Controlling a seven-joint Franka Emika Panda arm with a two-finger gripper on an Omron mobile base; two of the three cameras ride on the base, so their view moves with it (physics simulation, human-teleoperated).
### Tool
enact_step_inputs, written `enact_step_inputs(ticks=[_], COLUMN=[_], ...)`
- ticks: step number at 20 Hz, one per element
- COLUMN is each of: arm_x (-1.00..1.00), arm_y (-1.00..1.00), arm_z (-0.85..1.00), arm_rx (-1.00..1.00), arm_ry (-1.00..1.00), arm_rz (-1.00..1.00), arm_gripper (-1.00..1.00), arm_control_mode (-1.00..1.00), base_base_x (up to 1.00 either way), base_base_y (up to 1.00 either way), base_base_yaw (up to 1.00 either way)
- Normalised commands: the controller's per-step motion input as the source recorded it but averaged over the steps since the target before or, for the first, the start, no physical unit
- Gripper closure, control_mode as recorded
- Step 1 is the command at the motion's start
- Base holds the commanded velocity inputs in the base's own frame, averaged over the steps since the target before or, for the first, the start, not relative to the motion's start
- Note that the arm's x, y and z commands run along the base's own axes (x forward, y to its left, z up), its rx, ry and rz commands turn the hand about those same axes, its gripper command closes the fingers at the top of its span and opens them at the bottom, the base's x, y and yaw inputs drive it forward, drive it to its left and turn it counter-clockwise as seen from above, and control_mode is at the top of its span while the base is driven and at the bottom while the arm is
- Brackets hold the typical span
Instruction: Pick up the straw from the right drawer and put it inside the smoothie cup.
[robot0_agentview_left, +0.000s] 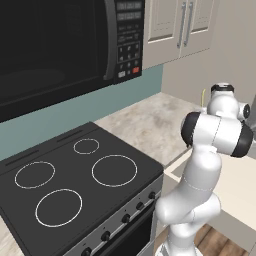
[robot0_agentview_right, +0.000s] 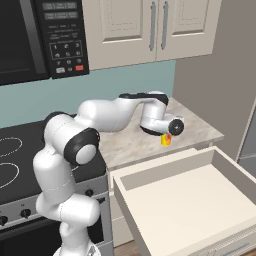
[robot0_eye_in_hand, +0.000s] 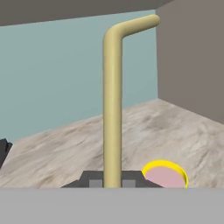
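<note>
We see the straw (robot0_eye_in_hand: 112, 109) most clearly in the hand view: a yellowish stick with a bent tip, rising from between the two dark fingertips (robot0_eye_in_hand: 94, 179), so the gripper (robot0_eye_in_hand: 112, 181) is clamped on the straw. In the left base view the straw (robot0_agentview_left: 203, 97) shows as a thin line above the arm's wrist. The hand view also shows the smoothie cup's (robot0_eye_in_hand: 165, 174) yellow rim and pinkish inside, just beside the fingertips. From the right base view we make out the smoothie cup (robot0_agentview_right: 165, 139) on the counter (robot0_agentview_right: 200, 127) near its front edge, partly hidden by the hand. Both base views show the right drawer (robot0_agentview_right: 190, 197) pulled out below that edge.
</note>
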Motion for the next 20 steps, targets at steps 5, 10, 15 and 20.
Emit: enact_step_inputs(ticks=[5, 10, 15, 20], arm_x=[0.16, 0.01, 0.00, 0.07], arm_y=[0.00, -0.07, -0.04, 0.00], arm_z=[-0.02, -0.16, -0.17, -0.08], arm_rx=[0.00, 0.00, -0.01, 0.00], arm_ry=[0.00, 0.00, 0.00, -0.01], arm_rz=[0.00, -0.01, 0.00, 0.00], arm_gripper=[1.00, 1.00, 1.00, 1.00], arm_control_mode=[-1.00, -1.00, -1.00, -1.00], base_base_x=[0.00, 0.00, 0.00, 0.00], base_base_y=[0.00, 0.00, 0.00, 0.00], base_base_yaw=[0.00, 0.00, 0.00, 0.00])
